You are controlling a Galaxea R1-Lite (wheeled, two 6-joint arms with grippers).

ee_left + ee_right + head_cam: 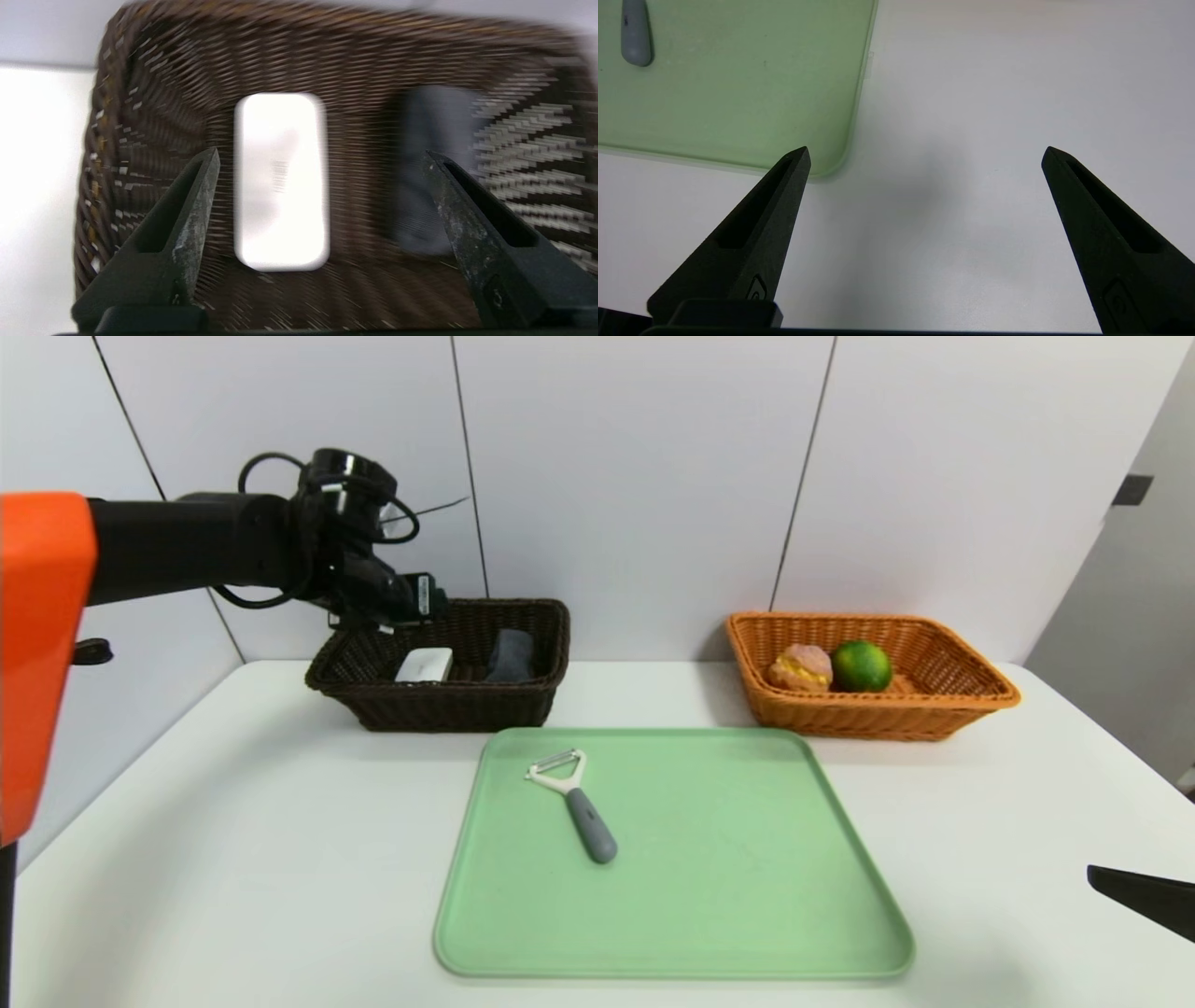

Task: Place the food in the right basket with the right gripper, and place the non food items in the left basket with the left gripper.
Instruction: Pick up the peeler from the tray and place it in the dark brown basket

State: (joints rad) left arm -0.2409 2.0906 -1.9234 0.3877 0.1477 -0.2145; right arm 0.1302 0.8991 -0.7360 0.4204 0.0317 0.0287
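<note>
On your bench, the tray sits centre, the dark basket at 11 o'clock under your left gripper, spread wide and empty. Your right gripper, equally wide and empty, idles at 4 o'clock. The peeler lies on the tray.

White table w/ green tray at centre, pale panelled wall behind.

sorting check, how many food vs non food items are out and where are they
food: 2, lime and pastry in the orange basket
non food: 3, white box and grey item in the dark basket, peeler on the green tray
total: 5
</note>
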